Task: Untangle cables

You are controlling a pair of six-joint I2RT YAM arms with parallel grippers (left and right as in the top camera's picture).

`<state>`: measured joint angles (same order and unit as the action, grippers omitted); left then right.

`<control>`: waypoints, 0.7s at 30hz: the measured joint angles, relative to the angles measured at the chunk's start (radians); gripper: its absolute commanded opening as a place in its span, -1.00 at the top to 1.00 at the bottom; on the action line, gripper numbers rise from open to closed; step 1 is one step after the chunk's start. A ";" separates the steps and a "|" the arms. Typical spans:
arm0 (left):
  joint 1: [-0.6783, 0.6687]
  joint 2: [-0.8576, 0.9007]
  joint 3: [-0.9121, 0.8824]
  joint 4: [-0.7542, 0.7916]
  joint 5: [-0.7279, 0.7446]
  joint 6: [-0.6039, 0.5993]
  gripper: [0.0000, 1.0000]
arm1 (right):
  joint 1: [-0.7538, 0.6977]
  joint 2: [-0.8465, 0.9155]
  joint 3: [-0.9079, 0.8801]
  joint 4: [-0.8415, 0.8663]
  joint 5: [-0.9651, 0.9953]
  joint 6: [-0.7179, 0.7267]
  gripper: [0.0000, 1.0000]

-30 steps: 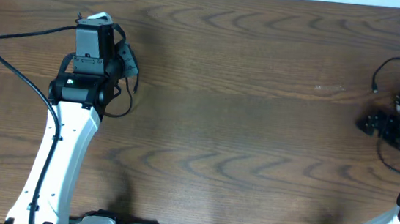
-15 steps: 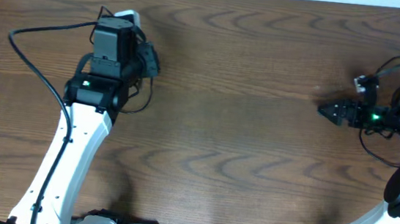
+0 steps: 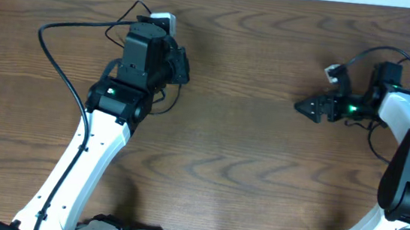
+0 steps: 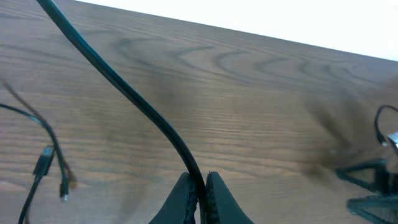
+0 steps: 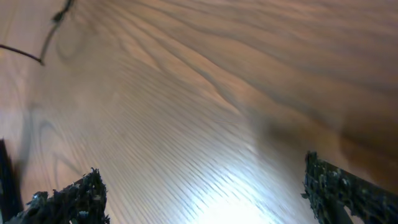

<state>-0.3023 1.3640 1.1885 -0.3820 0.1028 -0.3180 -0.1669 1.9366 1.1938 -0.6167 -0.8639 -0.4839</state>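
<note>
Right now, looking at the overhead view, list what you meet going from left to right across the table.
black cable loop → left arm's wrist → bare stretch of table → right gripper, open → right arm

One brown wooden table (image 3: pixel 245 164). Two white-and-black robot arms: the left arm (image 3: pixel 83 164), the right arm (image 3: pixel 405 115). Two small white wrist cameras (left camera (image 3: pixel 165 19), right camera (image 3: pixel 334 69)). The thin black cords (image 4: pixel 43 165) overlap, so their number cannot be told.
</note>
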 measured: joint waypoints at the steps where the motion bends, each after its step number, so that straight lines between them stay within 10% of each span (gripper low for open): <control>1: -0.005 0.000 0.000 0.001 0.001 0.000 0.85 | 0.008 0.000 0.000 0.005 -0.003 -0.001 -0.98; 21: -0.114 0.064 0.000 0.066 0.023 -0.132 0.85 | 0.293 0.000 -0.001 0.310 -0.185 -0.019 -0.99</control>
<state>-0.4160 1.4277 1.1885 -0.3161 0.1257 -0.4496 0.1261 1.9366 1.1927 -0.3069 -1.0489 -0.5034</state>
